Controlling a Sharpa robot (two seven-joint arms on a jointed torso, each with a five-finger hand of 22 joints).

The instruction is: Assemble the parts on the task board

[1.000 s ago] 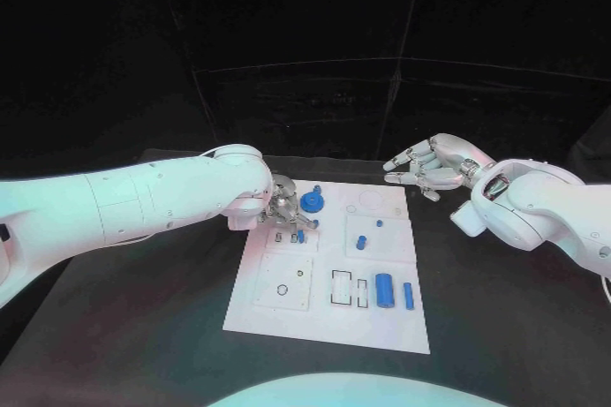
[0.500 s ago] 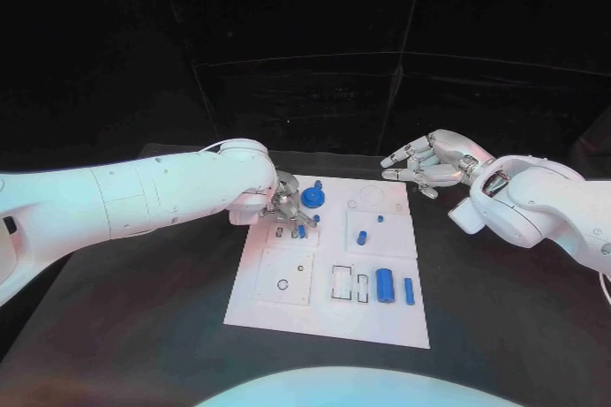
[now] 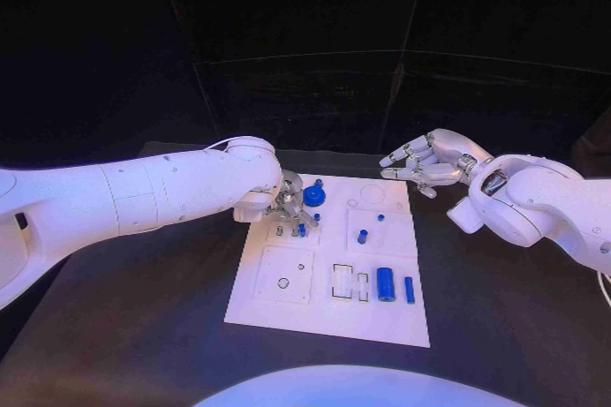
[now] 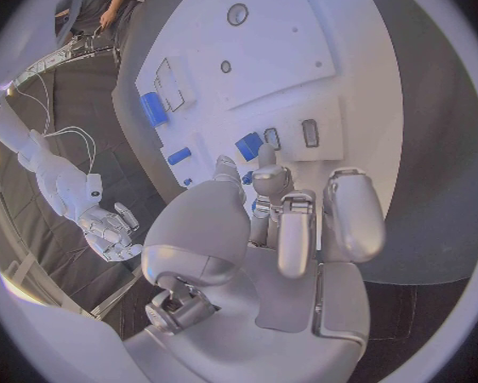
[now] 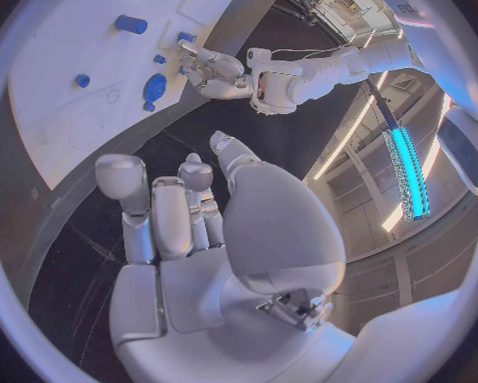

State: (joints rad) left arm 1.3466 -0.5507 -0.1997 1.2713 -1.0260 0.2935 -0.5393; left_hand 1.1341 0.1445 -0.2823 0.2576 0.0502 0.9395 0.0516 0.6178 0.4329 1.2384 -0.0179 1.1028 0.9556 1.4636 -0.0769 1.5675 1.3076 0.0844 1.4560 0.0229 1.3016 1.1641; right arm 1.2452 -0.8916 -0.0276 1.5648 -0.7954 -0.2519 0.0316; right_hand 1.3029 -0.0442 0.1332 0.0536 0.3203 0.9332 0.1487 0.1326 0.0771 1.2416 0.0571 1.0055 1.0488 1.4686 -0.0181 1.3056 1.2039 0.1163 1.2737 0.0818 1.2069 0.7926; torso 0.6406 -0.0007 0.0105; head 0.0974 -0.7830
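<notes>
Now, you have the board [image 3: 334, 275], a white rectangular plate with outlined recesses, lying mid-table [image 3: 153, 327]. Blue parts sit on it: a round knob [image 3: 313, 196] near its far edge, a small peg [image 3: 362, 237] at centre, and a thick cylinder [image 3: 385, 285] with a thin rod [image 3: 409, 290] just beside it toward the near right. Your left hand [image 3: 282, 210] is down over the board's far left area, fingers drawn close around a small blue part [image 4: 248, 145]; whether it grips that part, you cannot tell. Your right hand [image 3: 431, 164] hovers off the board's far right corner, fingers loosely curled, holding nothing.
</notes>
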